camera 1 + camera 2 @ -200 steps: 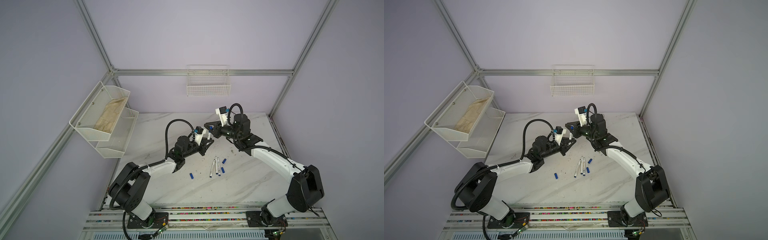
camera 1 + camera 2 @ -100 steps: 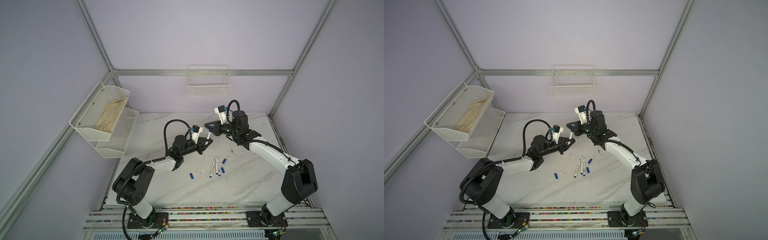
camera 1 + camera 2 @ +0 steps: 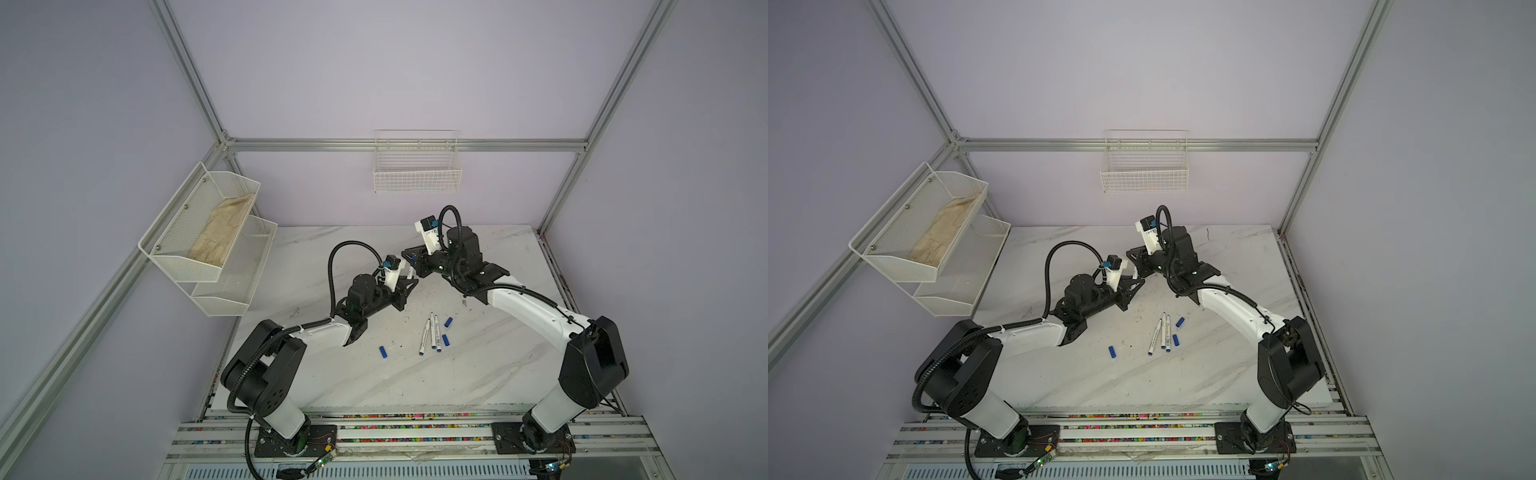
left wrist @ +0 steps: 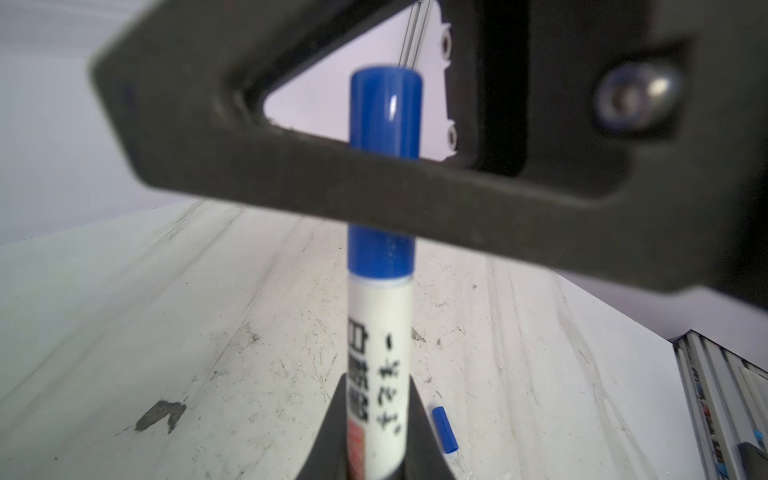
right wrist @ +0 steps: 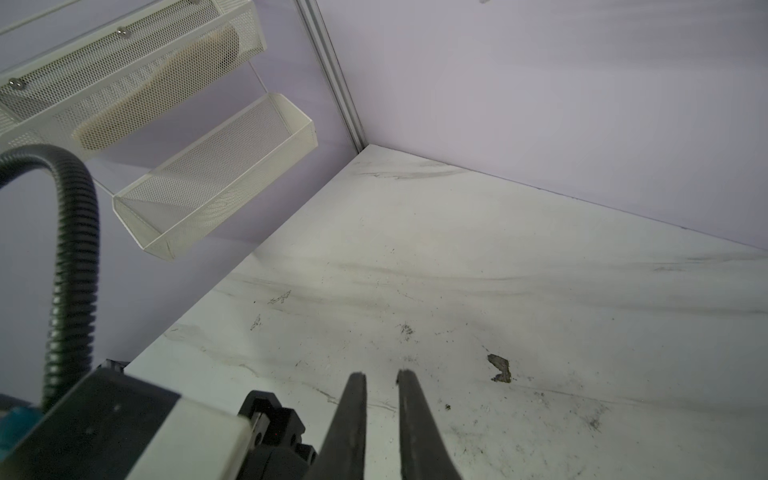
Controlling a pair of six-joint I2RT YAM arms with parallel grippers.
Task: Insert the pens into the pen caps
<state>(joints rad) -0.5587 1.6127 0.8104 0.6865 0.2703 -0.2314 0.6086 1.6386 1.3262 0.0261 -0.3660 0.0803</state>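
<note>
Capped pen (image 4: 380,316) in left gripper (image 4: 378,382)

A white counter (image 3: 478,374) with grey marble veining was seen in both top views, and its surface was marked in places by dark scuffs and specks. Three pens (image 3: 433,330) were laid close together near its middle, roughly parallel (the leftmost pen (image 3: 424,337) was slanted a little away from the other two), with their blue ends turned toward the front edge. Two pen caps (image 3: 1180,322) were found just right of them: a farther cap (image 3: 448,322), slightly apart, and a nearer cap (image 3: 445,339), just beside the right-hand barrel. A third cap (image 3: 383,352) was seen alone, well apart to the left. A dark chipped patch (image 5: 500,368) was shown on the counter in the right wrist view.
</note>
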